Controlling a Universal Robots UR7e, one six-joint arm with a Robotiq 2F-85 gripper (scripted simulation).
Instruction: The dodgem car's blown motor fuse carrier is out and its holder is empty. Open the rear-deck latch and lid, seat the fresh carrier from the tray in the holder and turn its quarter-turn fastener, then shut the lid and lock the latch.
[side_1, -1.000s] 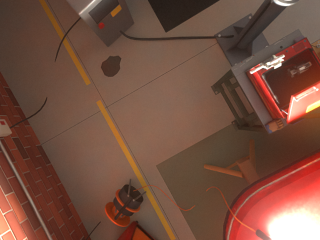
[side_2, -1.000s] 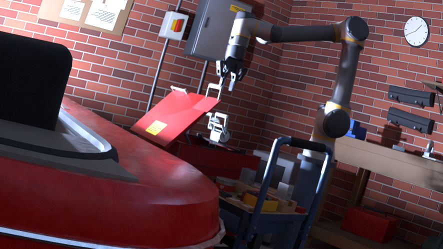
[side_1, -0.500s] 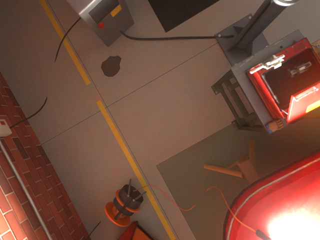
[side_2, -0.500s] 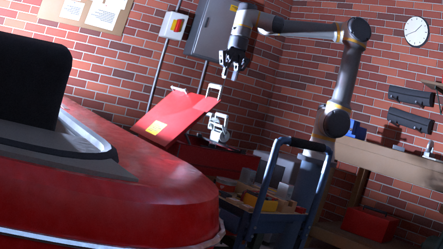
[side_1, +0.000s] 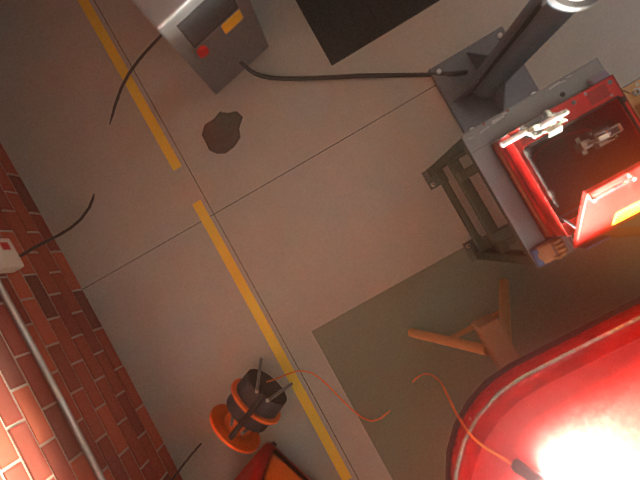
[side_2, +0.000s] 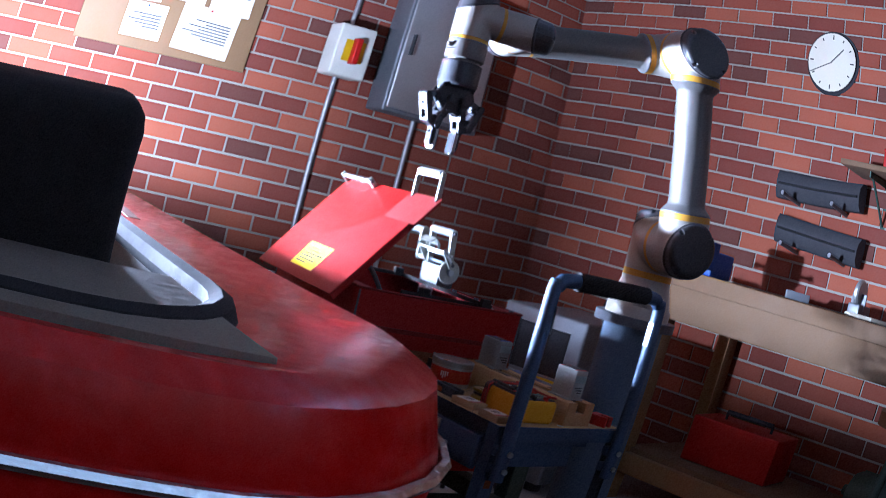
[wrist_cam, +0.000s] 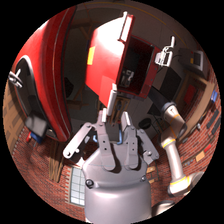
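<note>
The red rear-deck lid (side_2: 347, 230) (wrist_cam: 106, 61) stands raised at a steep tilt on the red compartment (side_1: 574, 160), with a yellow label on its face and a white handle (side_2: 428, 182) at its upper edge. My gripper (side_2: 440, 137) (wrist_cam: 115, 117) hangs empty and partly open in the air above that handle, apart from it. The white latch (side_2: 435, 253) (wrist_cam: 164, 54) stands swung up at the compartment's rim. Inside, a small white holder (side_1: 599, 138) (wrist_cam: 127, 77) shows on the dark floor. The tray with the fresh carrier is on the blue cart (side_2: 526, 402); I cannot pick out the carrier.
A brick wall with a grey cabinet (side_2: 406, 59) rises behind the lid. The dodgem car's red body (side_2: 204, 371) fills the near left. The cart's blue handle (side_2: 610, 291) stands by the arm's base. A workbench (side_2: 774, 322) runs along the right wall.
</note>
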